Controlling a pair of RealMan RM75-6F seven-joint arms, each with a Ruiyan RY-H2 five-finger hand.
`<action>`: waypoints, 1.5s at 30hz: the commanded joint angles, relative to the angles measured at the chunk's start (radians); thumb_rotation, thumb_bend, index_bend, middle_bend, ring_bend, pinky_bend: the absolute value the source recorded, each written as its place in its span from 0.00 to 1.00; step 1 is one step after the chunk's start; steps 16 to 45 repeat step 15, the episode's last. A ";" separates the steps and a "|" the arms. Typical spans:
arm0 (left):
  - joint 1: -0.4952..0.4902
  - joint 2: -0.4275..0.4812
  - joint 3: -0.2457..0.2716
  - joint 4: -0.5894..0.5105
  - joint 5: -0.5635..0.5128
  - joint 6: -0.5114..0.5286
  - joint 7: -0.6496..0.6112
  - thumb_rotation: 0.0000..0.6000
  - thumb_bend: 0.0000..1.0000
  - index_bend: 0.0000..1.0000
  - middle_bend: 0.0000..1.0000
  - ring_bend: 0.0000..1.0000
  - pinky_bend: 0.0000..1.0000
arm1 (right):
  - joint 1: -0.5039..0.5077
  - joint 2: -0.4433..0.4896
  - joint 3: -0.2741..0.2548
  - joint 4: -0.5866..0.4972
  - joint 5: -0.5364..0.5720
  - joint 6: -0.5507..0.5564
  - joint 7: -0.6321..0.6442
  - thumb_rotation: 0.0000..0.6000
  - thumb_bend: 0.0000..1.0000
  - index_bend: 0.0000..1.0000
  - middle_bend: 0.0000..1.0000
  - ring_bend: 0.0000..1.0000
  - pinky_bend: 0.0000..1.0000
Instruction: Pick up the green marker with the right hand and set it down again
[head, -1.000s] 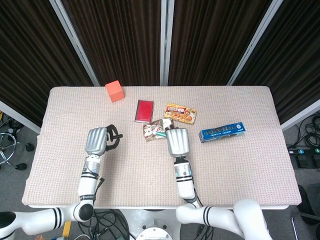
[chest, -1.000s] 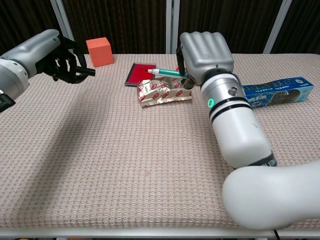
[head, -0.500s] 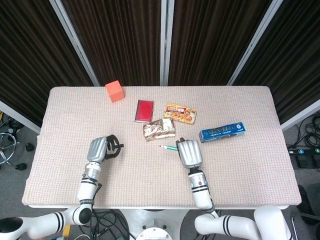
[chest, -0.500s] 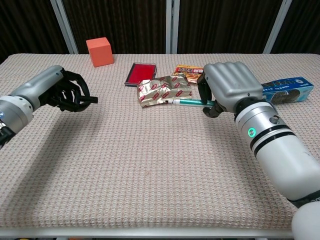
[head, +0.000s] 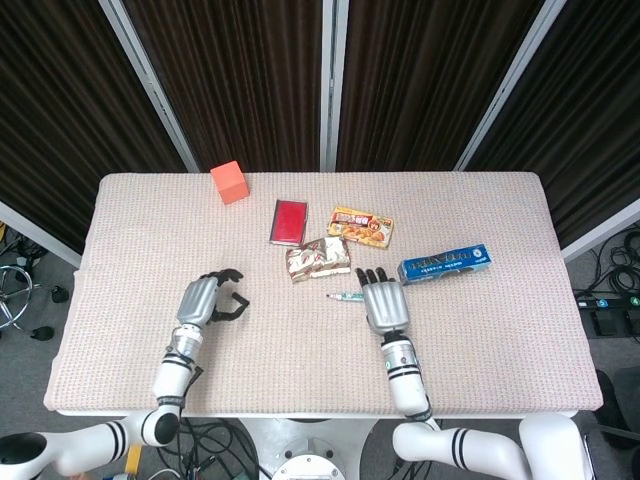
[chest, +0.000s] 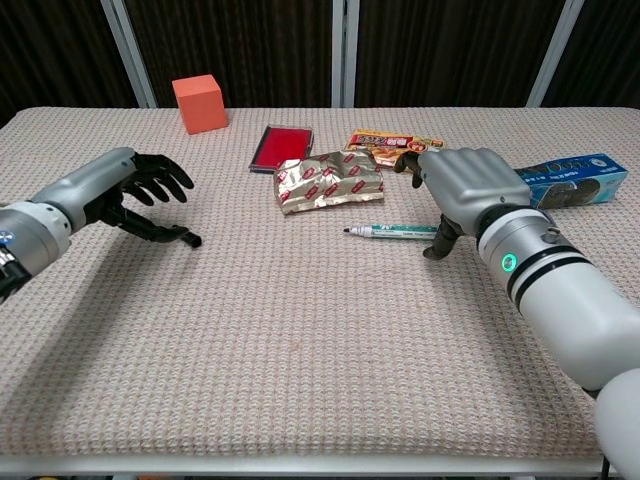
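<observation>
The green marker (chest: 392, 232) lies flat on the table (chest: 300, 340), near the silver wrapper (chest: 328, 180). The right hand (chest: 462, 192) rests beside its end, fingers spread, holding nothing. The left hand (chest: 135, 190) is open, fingers apart.

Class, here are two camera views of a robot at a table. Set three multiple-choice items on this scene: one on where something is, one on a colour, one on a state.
1. Where does the green marker lie?
A. On the table, nearer the robot than the crinkled snack packet
B. On top of the red case
C. Inside the blue box

2. What colour is the cube at the far left of the table?
A. Blue
B. Orange
C. White

3. What is the right robot hand doing?
A. Holding the marker in the air
B. Pressing on the cube
C. Open, next to the marker's end

Answers:
1 A: the green marker lies flat on the table, in front of the snack packet.
2 B: the cube is orange.
3 C: the right robot hand has its fingers spread and the marker is down.
</observation>
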 joint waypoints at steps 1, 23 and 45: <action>0.031 0.058 -0.009 -0.076 0.028 0.070 0.013 1.00 0.21 0.30 0.31 0.27 0.25 | -0.054 0.070 -0.012 -0.114 -0.057 0.074 0.046 1.00 0.00 0.16 0.24 0.17 0.50; 0.332 0.285 0.253 -0.150 0.293 0.476 0.129 1.00 0.13 0.22 0.16 0.11 0.14 | -0.405 0.458 -0.375 -0.226 -0.411 0.358 0.310 1.00 0.25 0.00 0.00 0.00 0.00; 0.332 0.285 0.253 -0.150 0.293 0.476 0.129 1.00 0.13 0.22 0.16 0.11 0.14 | -0.405 0.458 -0.375 -0.226 -0.411 0.358 0.310 1.00 0.25 0.00 0.00 0.00 0.00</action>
